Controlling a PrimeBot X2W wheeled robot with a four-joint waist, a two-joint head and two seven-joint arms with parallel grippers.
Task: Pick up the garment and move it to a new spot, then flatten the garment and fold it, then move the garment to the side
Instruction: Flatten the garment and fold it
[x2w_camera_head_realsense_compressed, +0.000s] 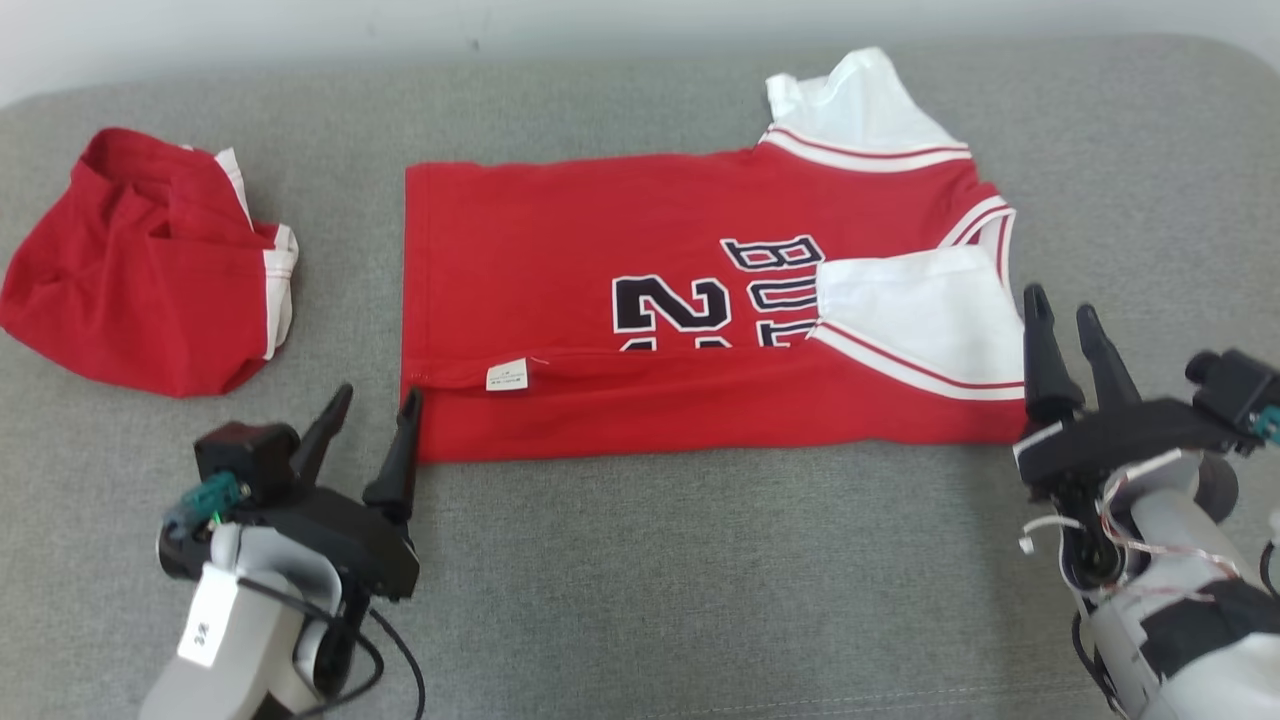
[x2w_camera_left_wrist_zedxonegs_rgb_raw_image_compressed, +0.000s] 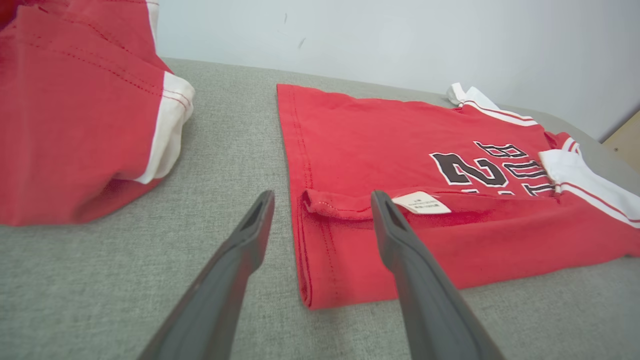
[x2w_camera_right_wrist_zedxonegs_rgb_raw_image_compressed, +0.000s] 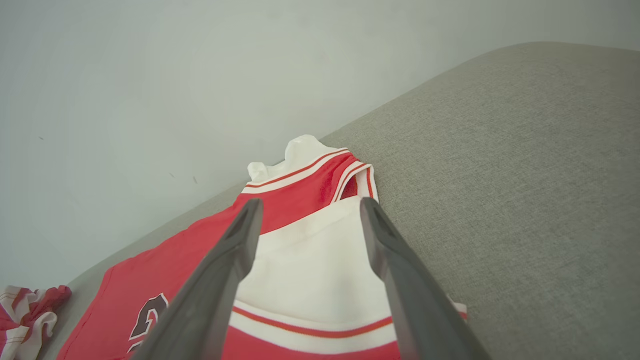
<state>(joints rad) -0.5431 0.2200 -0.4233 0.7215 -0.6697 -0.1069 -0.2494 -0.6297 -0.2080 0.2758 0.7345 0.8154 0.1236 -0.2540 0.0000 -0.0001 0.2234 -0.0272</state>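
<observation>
The red basketball jersey (x2w_camera_head_realsense_compressed: 600, 260) lies lengthwise across the middle of the grey fabric-covered bench (x2w_camera_head_realsense_compressed: 700, 560), hem toward 9 o'clock and shoulders toward 3 o'clock. Its near long edge is already turned up over the number, care label (x2w_camera_head_realsense_compressed: 507, 374) showing, and the near white sleeve (x2w_camera_head_realsense_compressed: 920, 300) is laid inward. The step in hand looks like the second lengthwise fold. The left gripper (x2w_camera_head_realsense_compressed: 378, 395) stands at 7 o'clock of the jersey, fingers spread wide and empty, straddling the doubled hem corner; whether they touch it I cannot tell. The right gripper (x2w_camera_head_realsense_compressed: 1060, 300) stands at 4 o'clock by the shoulder end, fingers spread wide, holding nothing. To do this well, each should probably pinch both layers at its own end of the doubled edge, lift together and level, keep the cloth lightly taut between them, and carry it toward 12 o'clock. The far white sleeve (x2w_camera_head_realsense_compressed: 860, 100) juts out at 1 o'clock and likely needs tucking. The crumpled red shorts (x2w_camera_head_realsense_compressed: 140, 280) at 9 o'clock lie well apart.
</observation>
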